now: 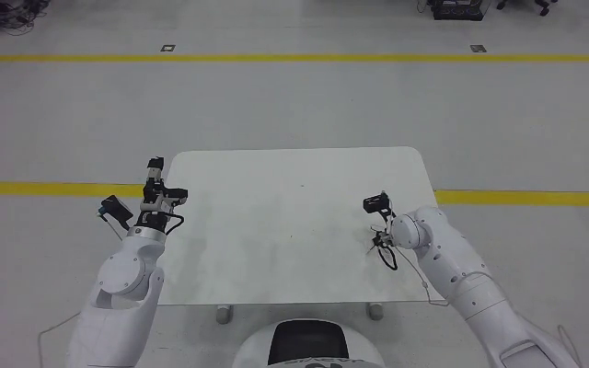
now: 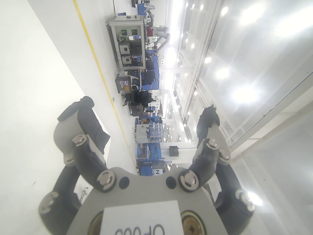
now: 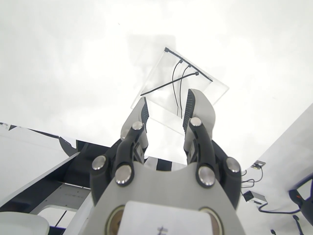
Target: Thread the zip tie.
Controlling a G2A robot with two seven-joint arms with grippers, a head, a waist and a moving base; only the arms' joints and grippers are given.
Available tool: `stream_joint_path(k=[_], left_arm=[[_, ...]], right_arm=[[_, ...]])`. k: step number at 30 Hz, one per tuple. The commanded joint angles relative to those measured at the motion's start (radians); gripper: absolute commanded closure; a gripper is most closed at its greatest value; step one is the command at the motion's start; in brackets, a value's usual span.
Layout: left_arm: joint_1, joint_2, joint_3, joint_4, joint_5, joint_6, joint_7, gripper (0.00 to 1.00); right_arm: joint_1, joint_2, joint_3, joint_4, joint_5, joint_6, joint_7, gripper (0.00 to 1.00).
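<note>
Right wrist view shows the right gripper (image 3: 167, 97) with its two ribbed fingers parted to a middling gap and nothing between them. Ahead of it a clear, square plastic plate (image 3: 159, 74) lies on a white surface, seemingly the white table (image 1: 294, 230). On the plate rest several thin black zip ties (image 3: 168, 85). One long tie lies along the plate's far edge and another crosses the plate at a slant. The tails of two more curve toward the gripper and end, in this view, in the gap between the fingertips. Whether the fingers are down at the plate's level or above it cannot be told.

The left gripper (image 2: 148, 105) is spread wide and empty. It sits at the table's left edge, well apart from the plate, and points out toward the room.

The step in hand looks like the first pick of a single tie. To do it well, the right gripper should single out one tail and close on that strip alone, away from where the ties cross. It should grip a little back from the tip, which leaves a free end to feed into the tie's head. The thin strip lies flat on slick plastic, so it may slide away as the fingers close.
</note>
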Motion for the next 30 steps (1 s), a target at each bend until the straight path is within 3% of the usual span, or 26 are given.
stream_joint_path(k=[1, 12, 21, 30], left_arm=[[0.000, 0.000, 0.000, 0.000, 0.000, 0.000, 0.000, 0.00], [0.000, 0.000, 0.000, 0.000, 0.000, 0.000, 0.000, 0.00], [0.000, 0.000, 0.000, 0.000, 0.000, 0.000, 0.000, 0.00], [0.000, 0.000, 0.000, 0.000, 0.000, 0.000, 0.000, 0.00]], right_arm=[[0.005, -0.002, -0.003, 0.012, 0.003, -0.002, -0.003, 0.69], [0.031, -0.016, -0.029, 0.086, 0.014, -0.009, -0.024, 0.73], [0.048, -0.025, -0.042, 0.127, 0.018, -0.013, -0.039, 0.85], [0.068, -0.037, -0.060, 0.173, 0.019, -0.005, -0.047, 0.87]])
